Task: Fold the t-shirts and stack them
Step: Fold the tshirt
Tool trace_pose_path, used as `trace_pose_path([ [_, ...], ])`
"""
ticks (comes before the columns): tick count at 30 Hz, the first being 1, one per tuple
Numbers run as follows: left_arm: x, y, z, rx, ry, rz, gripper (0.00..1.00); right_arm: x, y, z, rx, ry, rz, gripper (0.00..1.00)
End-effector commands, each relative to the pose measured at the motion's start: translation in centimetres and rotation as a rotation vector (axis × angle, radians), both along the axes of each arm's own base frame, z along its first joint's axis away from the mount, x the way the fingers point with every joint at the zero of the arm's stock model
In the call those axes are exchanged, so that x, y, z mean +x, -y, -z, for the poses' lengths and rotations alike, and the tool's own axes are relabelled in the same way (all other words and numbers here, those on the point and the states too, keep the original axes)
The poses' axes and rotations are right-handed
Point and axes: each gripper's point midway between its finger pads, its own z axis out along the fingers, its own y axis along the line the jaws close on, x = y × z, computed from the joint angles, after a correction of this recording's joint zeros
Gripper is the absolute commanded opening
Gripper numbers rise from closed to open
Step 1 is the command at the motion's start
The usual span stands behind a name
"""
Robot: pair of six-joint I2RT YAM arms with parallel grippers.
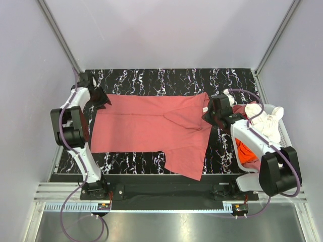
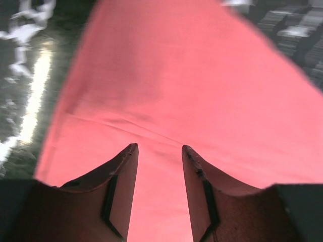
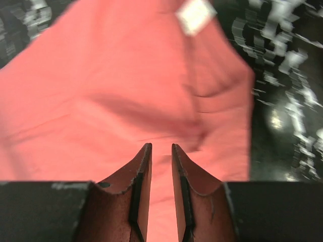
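- The left tool (image 2: 159,148) is partly open, holding nothing, at the 10 o'clock corner of the pink shirt (image 1: 146,123).
- The right tool (image 3: 160,146) is nearly closed at the shirt's 3 o'clock edge; I cannot tell if it pinches cloth.
- The pink shirt lies spread on the tabletop (image 1: 166,78).

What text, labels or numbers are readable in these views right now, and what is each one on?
No text can be read in any view.
The white tag on the pink shirt: too blurred to tell whether it carries print.
No other lettering, brand or number shows.
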Motion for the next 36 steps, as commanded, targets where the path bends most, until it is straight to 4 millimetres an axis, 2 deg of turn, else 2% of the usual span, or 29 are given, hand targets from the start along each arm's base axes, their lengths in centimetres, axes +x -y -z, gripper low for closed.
trace_pose_path([
  [1, 1.0, 4.4, -7.4, -0.094, 0.196, 0.119, 0.46, 1.2, -2.8, -4.1, -0.067, 0.123, -0.165, 0.29],
  [2, 0.9, 5.3, -7.1, -0.124, 0.214, 0.143, 0.46, 1.5, -4.0, -3.0, -0.075, 0.099, -0.226, 0.29],
  [3, 0.8, 6.1, -7.4, -0.151, 0.234, 0.163, 0.46, 2.3, -5.0, -3.7, -0.057, 0.107, -0.262, 0.29],
  [4, 0.7, 7.2, -7.3, -0.177, 0.236, 0.19, 0.47, 2.7, -5.2, -3.5, -0.066, 0.1, -0.277, 0.29],
  [5, 0.9, 7.4, -6.7, -0.183, 0.233, 0.195, 0.46, 4.1, -5.5, -3.5, -0.095, 0.106, -0.29, 0.3],
  [7, 1.4, 8.0, -6.2, -0.205, 0.225, 0.205, 0.46, 6.1, -4.6, -3.9, -0.172, 0.123, -0.26, 0.34],
  [8, 2.1, 8.0, -6.4, -0.207, 0.237, 0.204, 0.46, 6.9, -4.2, -2.9, -0.224, 0.095, -0.267, 0.37],
  [9, 2.4, 8.0, -5.2, -0.216, 0.212, 0.194, 0.46, 8.8, -3.8, -4.8, -0.24, 0.136, -0.242, 0.39],
  [10, 3.2, 7.9, -5.5, -0.216, 0.223, 0.194, 0.46, 9.8, -3.6, -3.7, -0.253, 0.111, -0.245, 0.43],
  [11, 3.5, 7.7, -4.1, -0.222, 0.195, 0.184, 0.46, 10.9, -3.6, -4.5, -0.251, 0.121, -0.251, 0.44],
  [12, 3.9, 7.4, -3.7, -0.226, 0.186, 0.166, 0.46, 11.5, -2.7, -4.1, -0.233, 0.103, -0.244, 0.45],
  [13, 4.3, 6.7, -2.8, -0.235, 0.168, 0.142, 0.46, 12.0, -2.3, -2.9, -0.227, 0.059, -0.24, 0.45],
  [15, 4.9, 5.9, -2.2, -0.232, 0.158, 0.111, 0.46, 12.4, -1.6, -1.5, -0.197, 0.015, -0.238, 0.46],
  [16, 5.6, 5.4, -2.2, -0.217, 0.166, 0.1, 0.46, 12.8, -0.9, -0.2, -0.19, -0.016, -0.23, 0.45],
  [18, 6.0, 4.7, -1.1, -0.191, 0.15, 0.088, 0.46, 13.5, -0.5, 0.2, -0.187, -0.022, -0.228, 0.45],
  [19, 6.4, 4.3, -1.2, -0.182, 0.153, 0.079, 0.46, 13.8, -0.2, 1.3, -0.191, -0.043, -0.232, 0.44],
  [20, 6.5, 4.0, -0.3, -0.179, 0.135, 0.067, 0.46, 14.3, -0.2, 1.2, -0.185, -0.035, -0.239, 0.44],
  [22, 6.8, 3.1, 0.2, -0.165, 0.127, 0.043, 0.46, 14.9, -0.2, 2.5, -0.188, -0.055, -0.255, 0.44],
  [23, 6.8, 2.8, 1.0, -0.165, 0.111, 0.031, 0.46, 15.4, -0.1, 2.5, -0.194, -0.049, -0.251, 0.44],
  [29, 7.0, 1.8, 2.6, -0.139, 0.086, 0.012, 0.46, 16.7, 1.2, 4.9, -0.242, -0.087, -0.235, 0.44],
  [32, 6.9, 1.3, 3.2, -0.13, 0.076, 0.003, 0.46, 16.9, 1.6, 5.9, -0.252, -0.103, -0.216, 0.39],
  [33, 6.8, 1.2, 3.4, -0.126, 0.071, 0.0, 0.46, 17.0, 1.6, 6.0, -0.257, -0.104, -0.205, 0.33],
  [34, 6.7, 0.8, 3.6, -0.118, 0.064, -0.008, 0.46, 16.9, 1.8, 5.8, -0.259, -0.102, -0.199, 0.2],
  [36, 6.5, 0.4, 4.0, -0.108, 0.056, -0.016, 0.46, 16.9, 2.3, 5.4, -0.277, -0.096, -0.166, 0.05],
])
